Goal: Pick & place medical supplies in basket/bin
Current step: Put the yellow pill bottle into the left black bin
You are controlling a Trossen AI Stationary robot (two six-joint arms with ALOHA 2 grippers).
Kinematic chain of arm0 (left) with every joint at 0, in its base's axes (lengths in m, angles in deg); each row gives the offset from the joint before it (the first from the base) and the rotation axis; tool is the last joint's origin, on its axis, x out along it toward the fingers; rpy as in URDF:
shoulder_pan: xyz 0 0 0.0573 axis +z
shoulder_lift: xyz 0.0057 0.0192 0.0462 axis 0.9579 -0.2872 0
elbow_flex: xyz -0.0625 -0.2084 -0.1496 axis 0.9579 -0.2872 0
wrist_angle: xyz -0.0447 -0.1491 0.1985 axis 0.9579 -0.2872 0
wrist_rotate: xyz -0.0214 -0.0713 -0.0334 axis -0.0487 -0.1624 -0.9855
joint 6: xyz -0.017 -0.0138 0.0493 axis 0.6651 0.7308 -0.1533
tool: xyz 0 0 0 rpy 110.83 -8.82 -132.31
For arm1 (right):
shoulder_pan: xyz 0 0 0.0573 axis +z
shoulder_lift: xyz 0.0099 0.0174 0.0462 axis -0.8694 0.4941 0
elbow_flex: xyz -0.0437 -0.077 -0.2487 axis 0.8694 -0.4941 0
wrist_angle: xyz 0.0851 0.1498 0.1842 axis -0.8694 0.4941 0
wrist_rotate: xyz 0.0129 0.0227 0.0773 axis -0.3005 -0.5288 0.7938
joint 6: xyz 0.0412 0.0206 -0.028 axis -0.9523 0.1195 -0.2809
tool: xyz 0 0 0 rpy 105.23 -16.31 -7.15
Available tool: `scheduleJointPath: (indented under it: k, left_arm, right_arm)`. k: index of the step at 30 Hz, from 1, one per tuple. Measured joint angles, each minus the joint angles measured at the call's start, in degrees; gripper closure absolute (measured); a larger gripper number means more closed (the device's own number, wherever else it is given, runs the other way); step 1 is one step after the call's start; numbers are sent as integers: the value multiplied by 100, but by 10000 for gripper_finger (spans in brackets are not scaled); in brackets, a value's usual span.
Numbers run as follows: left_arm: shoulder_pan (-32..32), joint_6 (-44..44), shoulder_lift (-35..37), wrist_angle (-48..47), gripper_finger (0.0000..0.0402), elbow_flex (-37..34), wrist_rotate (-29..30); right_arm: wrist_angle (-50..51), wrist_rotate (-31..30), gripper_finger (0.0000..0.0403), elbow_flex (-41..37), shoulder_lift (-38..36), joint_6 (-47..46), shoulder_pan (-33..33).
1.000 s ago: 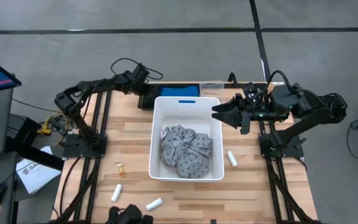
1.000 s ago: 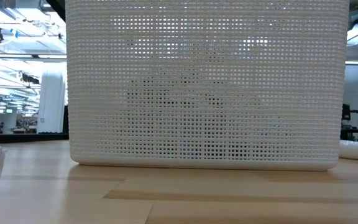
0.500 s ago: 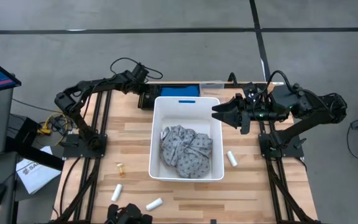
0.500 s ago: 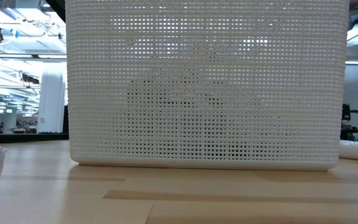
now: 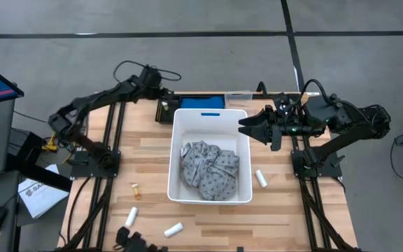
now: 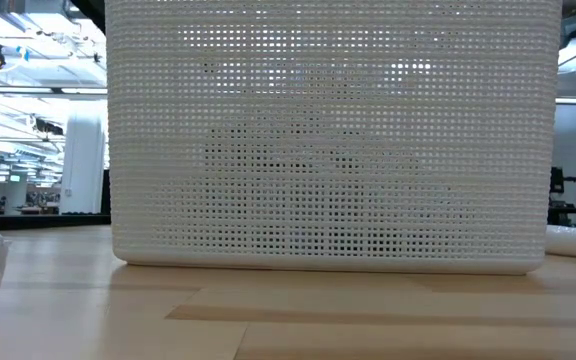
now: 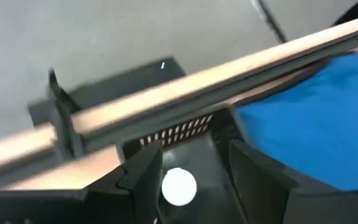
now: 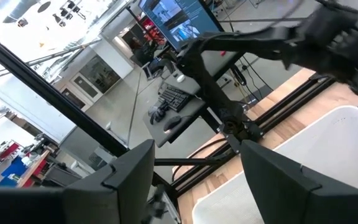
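Observation:
The white bin (image 5: 175,150) stands mid-table; in the low view its perforated wall (image 6: 328,140) fills the picture. The grey speckled fabric (image 5: 208,168) lies inside it. White rolls lie on the wood at the right (image 5: 261,178) and near the front (image 5: 131,216) (image 5: 173,229). A tiny pale bit (image 5: 136,189) lies left of the bin. My left gripper (image 5: 163,98) hangs over the table's far edge beyond the bin's far left corner, open (image 7: 194,168), with nothing between its fingers. My right gripper (image 5: 243,127) hovers open over the bin's far right rim. A white round thing (image 7: 179,185) is in the black box below my left gripper, in line with the gap between its fingers. The gripper slants down toward the table's far edge.
A black box (image 5: 163,112) and a blue flat thing (image 5: 205,102) sit at the far edge behind the bin. Both arms' frames (image 5: 96,161) (image 5: 317,164) flank the table. Bare wood lies in front of the bin.
My left arm has lifted, mostly in the last half second: its elbow has swung out toward the table's left edge and the hand has risen above the far edge. My right arm, the bin, the fabric and the rolls have stayed where they were.

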Motion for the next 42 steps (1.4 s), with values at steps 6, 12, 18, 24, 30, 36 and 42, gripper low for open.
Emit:
scheduleJointPath:
  k: [6, 12, 18, 24, 30, 36, 42]
  left_arm:
    - [-325, -438, 1413, -1112, 219, 4, -155]
    - [-1129, 525, 2571, -3478, 220, -6, -796]
    - [-2673, 2187, 3151, -4566, 220, -215, -1361]
    - [-4195, 4125, 2974, -5179, 220, -243, -1876]
    - [-5293, 5030, 2591, -5196, 220, -243, -1928]
    - [-6157, 6237, 2019, -5202, 220, -243, -1337]
    - [-6848, 7542, 1182, -5197, 216, -243, -1275]
  right_arm:
    - [-151, 3, 168, -2, 0, 153, 0]
    - [-453, 18, 168, -2, 0, 387, 0]
    - [-504, 65, 168, -2, -2, 539, 0]
    - [-566, 140, 168, -2, -2, 586, 0]
    - [-566, 143, 168, -2, -2, 652, 55]
    - [-566, 143, 168, -2, 0, 736, 188]
    - [-566, 143, 168, -2, 0, 737, 316]
